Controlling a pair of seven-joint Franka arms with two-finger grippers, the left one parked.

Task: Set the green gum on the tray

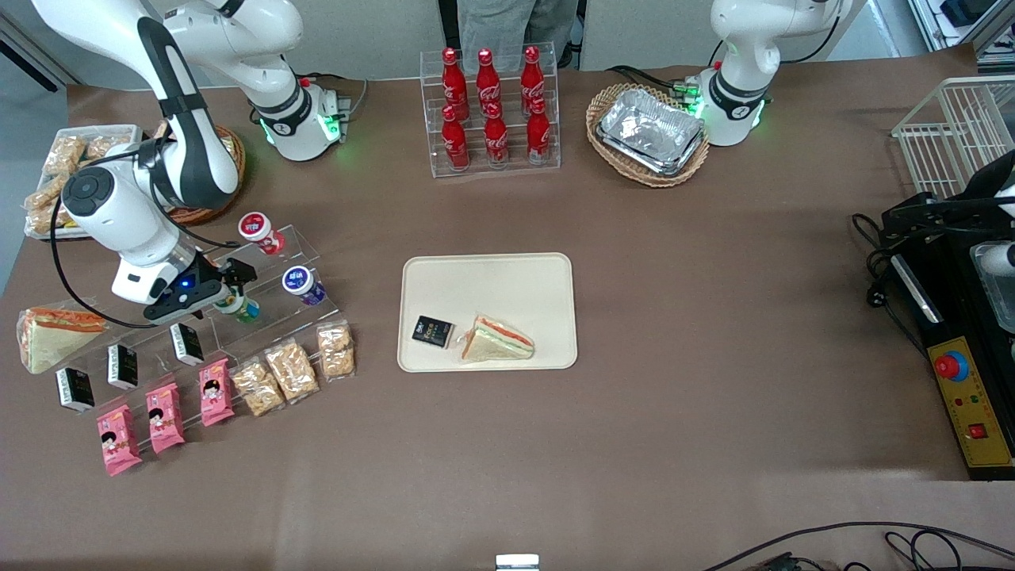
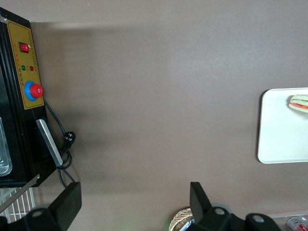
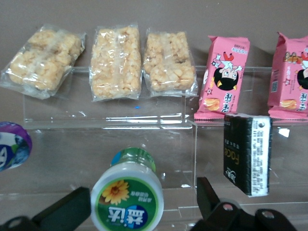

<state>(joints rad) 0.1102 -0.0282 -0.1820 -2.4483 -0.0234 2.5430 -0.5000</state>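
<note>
The green gum (image 3: pixel 127 198) is a small green bottle with a white lid and a green sunflower label. It stands on the clear acrylic step rack (image 1: pixel 277 317) toward the working arm's end of the table. My gripper (image 3: pixel 143 191) is open around it: one finger is right beside the lid and the other stands a little apart. In the front view the gripper (image 1: pixel 231 287) hangs just over the green gum (image 1: pixel 244 308). The cream tray (image 1: pixel 488 277) lies mid-table, well away from the bottle, with a sandwich wedge (image 1: pixel 498 339) and a black packet (image 1: pixel 432 331) on it.
A purple gum bottle (image 1: pixel 304 284) and a red-bodied one (image 1: pixel 260 231) share the rack. Black packets (image 3: pixel 248 154), pink snack packs (image 3: pixel 226 77) and rice crackers (image 3: pixel 117 61) fill its lower steps. Cola bottles (image 1: pixel 492 107) and a foil-tray basket (image 1: pixel 649 133) stand farther from the camera.
</note>
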